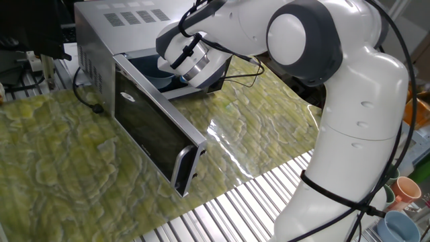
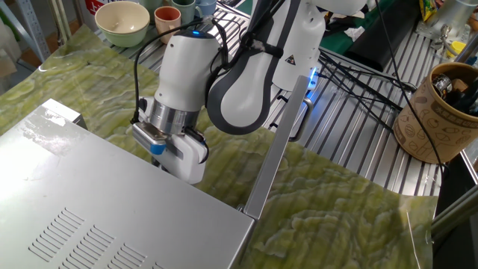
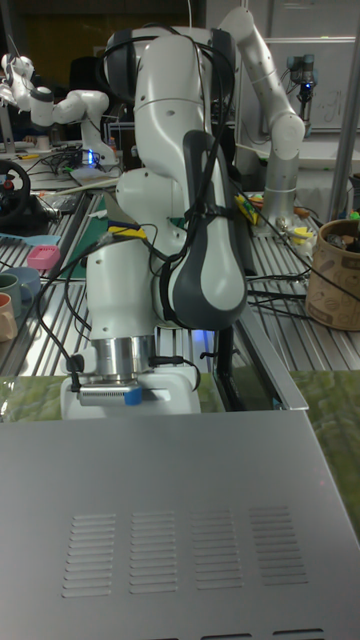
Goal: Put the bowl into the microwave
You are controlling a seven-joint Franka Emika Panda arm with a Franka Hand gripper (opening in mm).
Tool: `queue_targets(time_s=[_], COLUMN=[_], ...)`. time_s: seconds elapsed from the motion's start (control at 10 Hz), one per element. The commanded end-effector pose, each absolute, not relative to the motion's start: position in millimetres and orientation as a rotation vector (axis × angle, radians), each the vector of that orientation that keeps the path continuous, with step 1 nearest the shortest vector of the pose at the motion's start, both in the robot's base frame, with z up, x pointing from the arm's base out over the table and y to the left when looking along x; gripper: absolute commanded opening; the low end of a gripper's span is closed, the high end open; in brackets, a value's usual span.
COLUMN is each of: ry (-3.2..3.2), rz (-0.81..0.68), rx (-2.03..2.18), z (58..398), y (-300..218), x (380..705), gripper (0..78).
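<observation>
Reaching into the open microwave [image 1: 101,40], the arm's wrist hides the gripper in one fixed view; the bowl [image 1: 160,78] shows as a blue sliver inside the cavity, below the wrist, beside the swung-out door [image 1: 154,131]. From the other fixed view, the microwave's top [image 2: 97,217] blocks the fingers, so their spread cannot be told. A cream bowl [image 2: 122,22] sits far back. Tall fixed view: only the wrist above the vented lid [image 3: 180,520].

Robotics lab: several robot arms [image 3: 265,90].

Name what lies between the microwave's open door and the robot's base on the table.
In one fixed view, only green-patterned mat and bare slatted metal table lie between the microwave door and the robot's base; nothing stands there.
</observation>
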State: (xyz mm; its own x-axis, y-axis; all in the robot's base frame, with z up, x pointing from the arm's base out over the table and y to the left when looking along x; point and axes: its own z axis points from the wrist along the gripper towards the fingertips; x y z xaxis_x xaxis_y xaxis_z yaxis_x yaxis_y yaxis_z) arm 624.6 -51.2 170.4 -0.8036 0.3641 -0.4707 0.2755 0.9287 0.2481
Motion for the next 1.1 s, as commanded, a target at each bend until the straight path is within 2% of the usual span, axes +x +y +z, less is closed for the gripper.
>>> queue_targets(time_s=[0.1, 0.2, 0.7, 1.1], ry=[2.578, 2.594, 2.585, 2.600], rz=[0.233, 0.237, 0.225, 0.224], rx=[0.472, 0.491, 0.459, 0.446], z=[177, 179, 175, 175], y=[-51, -49, -53, -52], x=[617, 607, 625, 627], gripper=[1.1, 1.1, 1.1, 1.1])
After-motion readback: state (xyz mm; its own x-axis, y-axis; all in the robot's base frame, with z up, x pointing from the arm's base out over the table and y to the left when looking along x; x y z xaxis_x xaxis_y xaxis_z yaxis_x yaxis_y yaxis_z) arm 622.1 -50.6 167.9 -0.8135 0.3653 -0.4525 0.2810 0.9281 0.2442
